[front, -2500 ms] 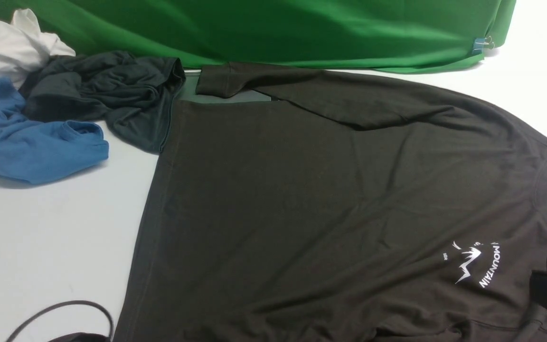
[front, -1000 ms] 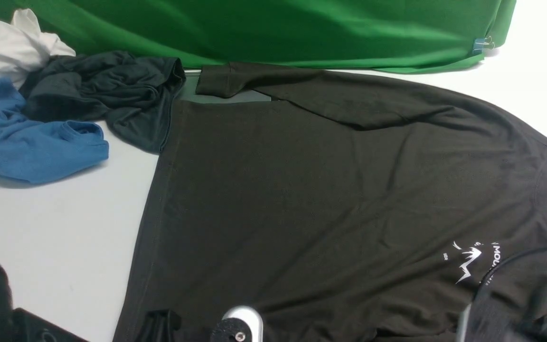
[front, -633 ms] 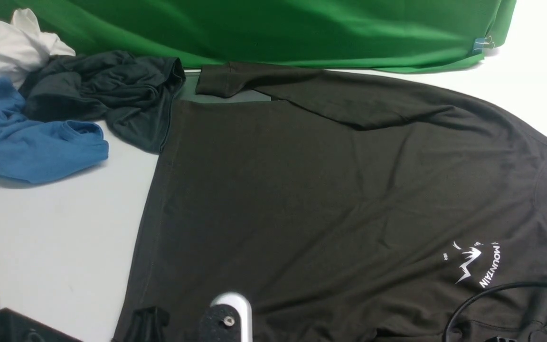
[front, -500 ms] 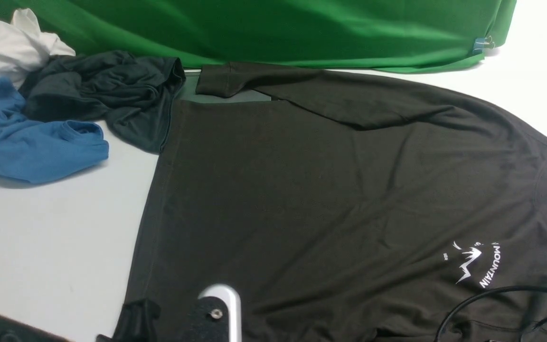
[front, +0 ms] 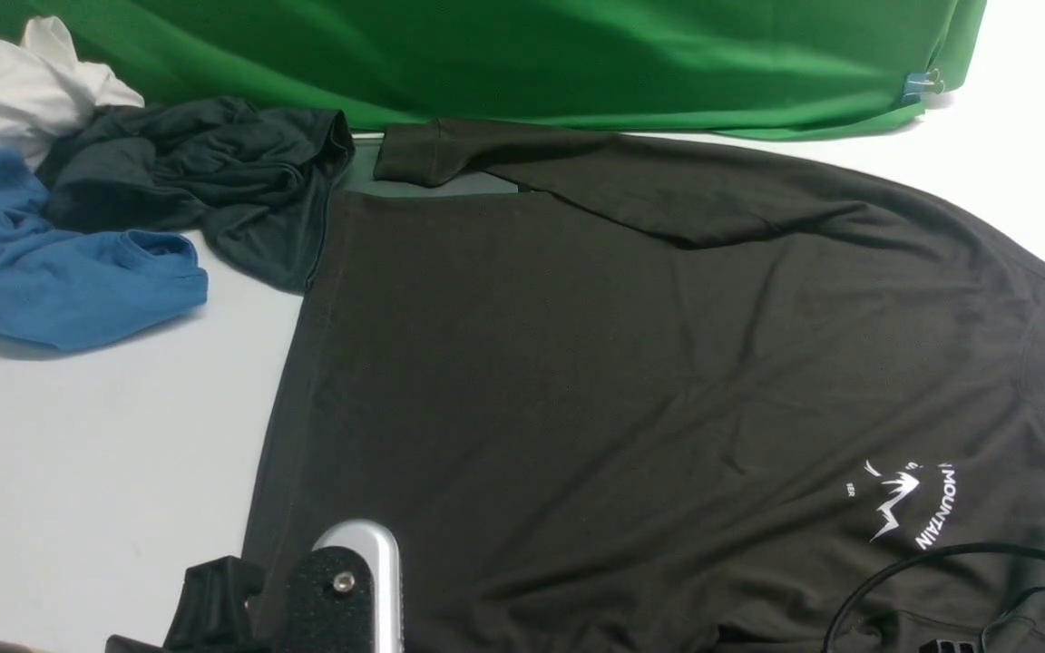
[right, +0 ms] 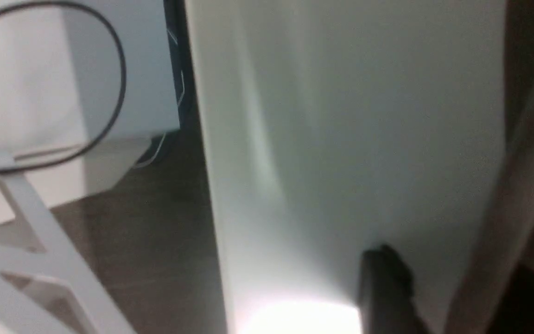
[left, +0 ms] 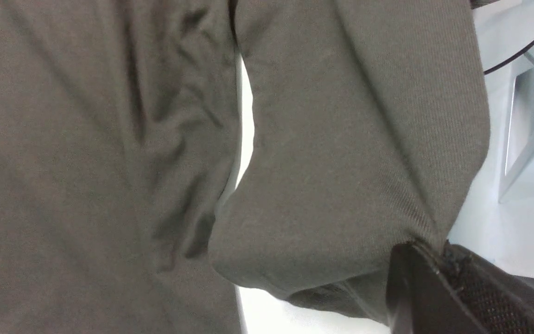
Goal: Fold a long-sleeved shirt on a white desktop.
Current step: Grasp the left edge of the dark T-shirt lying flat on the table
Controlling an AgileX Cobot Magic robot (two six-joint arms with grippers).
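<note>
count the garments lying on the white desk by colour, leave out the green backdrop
white garment: 1
blue garment: 1
black-grey garment: 1
dark brown long-sleeved shirt: 1
total: 4

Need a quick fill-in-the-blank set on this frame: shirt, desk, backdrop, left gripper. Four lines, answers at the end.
1. The long-sleeved shirt lies spread on a ___ desktop.
2. The backdrop cloth behind it is ___.
3. The left gripper is shut on a fold of the ___.
4. The large white chest lettering reads ___.
Missing words: white; green; shirt; MOUNTAIN.
</note>
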